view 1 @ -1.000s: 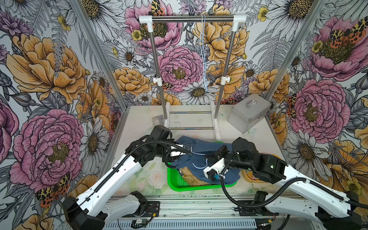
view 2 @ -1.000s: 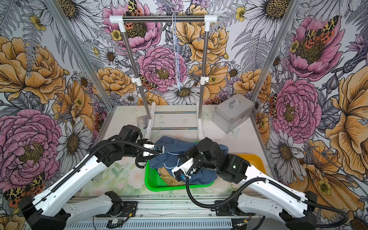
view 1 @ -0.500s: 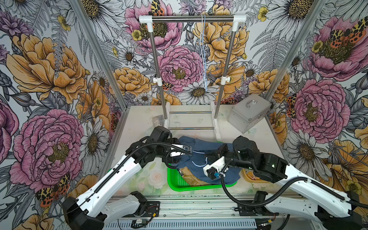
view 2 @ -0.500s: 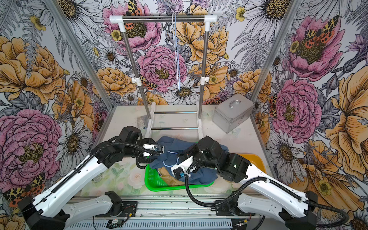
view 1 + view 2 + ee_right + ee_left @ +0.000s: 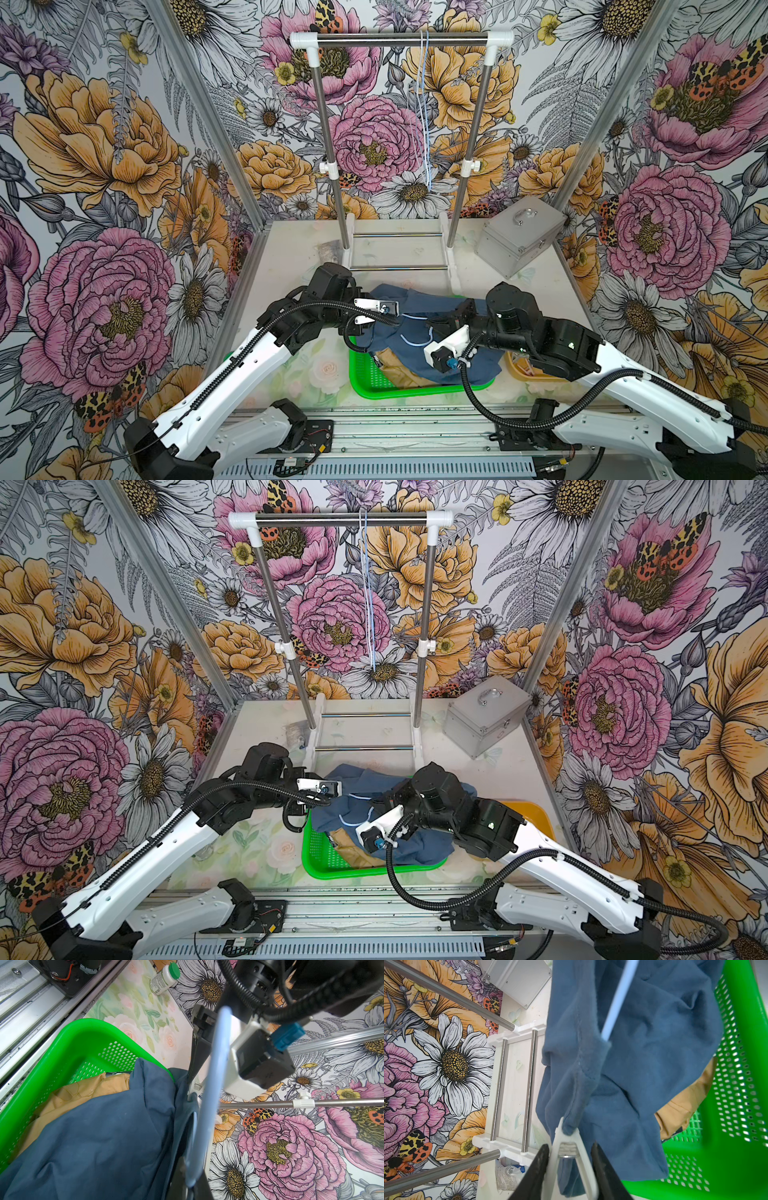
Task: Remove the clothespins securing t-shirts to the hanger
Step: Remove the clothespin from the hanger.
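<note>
Both arms reach in over the green basket [image 5: 374, 384] at the front of the counter [image 5: 291, 257].

- Slate blue t-shirt [image 5: 419, 307]: heaped in the basket, spilling over its far rim toward the foot of the metal rack [image 5: 399, 39]. Tan t-shirt [image 5: 399, 365] lies beneath it, inside the basket.
- Pale clothespin [image 5: 571, 1157]: clipped onto a folded edge of the blue shirt, prongs pointing away from the cloth. It shows in the left wrist view and partly in the right wrist view; in both top views the arm covers it.
- Left gripper [image 5: 570, 1147]: grasping the clothespin, one black finger [image 5: 537, 1167] against each prong. The clip's mouth is on the cloth.
- Right gripper [image 5: 192, 1180]: clenched on the pale blue hanger [image 5: 214, 1068], whose rod runs out from between the fingers past the wrist camera. In a top view, curved parts of the hanger [image 5: 411, 329] lie on the blue shirt between the two grippers.
- Elsewhere: a silver case [image 5: 515, 237] stands at the back right of the counter. A yellow tray [image 5: 528, 812] sits beside the basket under the right arm.
</note>
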Controlling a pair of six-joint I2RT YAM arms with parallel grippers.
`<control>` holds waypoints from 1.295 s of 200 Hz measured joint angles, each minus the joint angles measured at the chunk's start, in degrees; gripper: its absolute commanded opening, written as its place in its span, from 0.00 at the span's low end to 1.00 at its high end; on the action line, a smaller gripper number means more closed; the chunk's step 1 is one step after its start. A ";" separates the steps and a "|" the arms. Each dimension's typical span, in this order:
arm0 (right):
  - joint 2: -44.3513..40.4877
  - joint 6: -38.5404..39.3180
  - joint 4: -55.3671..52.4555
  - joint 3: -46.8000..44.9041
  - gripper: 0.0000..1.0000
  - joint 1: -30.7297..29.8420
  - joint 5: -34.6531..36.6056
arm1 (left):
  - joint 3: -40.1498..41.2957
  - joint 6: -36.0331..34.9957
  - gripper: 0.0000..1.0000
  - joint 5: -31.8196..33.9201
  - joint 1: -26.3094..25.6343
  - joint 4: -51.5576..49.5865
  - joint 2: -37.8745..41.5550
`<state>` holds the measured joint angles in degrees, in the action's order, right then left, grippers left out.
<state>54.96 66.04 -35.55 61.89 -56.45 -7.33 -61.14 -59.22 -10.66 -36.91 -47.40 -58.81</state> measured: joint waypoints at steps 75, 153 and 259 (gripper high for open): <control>0.66 -1.79 0.00 0.11 0.00 0.70 -0.39 | 0.02 1.79 0.23 -0.04 0.00 0.11 2.75; 1.84 -13.22 -0.04 1.88 0.00 7.06 -4.74 | -2.10 8.98 0.24 -1.86 3.10 -0.15 6.86; 12.76 -49.53 8.57 6.05 0.00 11.52 -11.98 | -9.16 24.44 0.25 -4.70 3.21 0.52 12.22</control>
<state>67.72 16.51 -26.98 67.94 -44.93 -19.31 -70.30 -34.79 -15.35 -33.69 -46.87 -46.59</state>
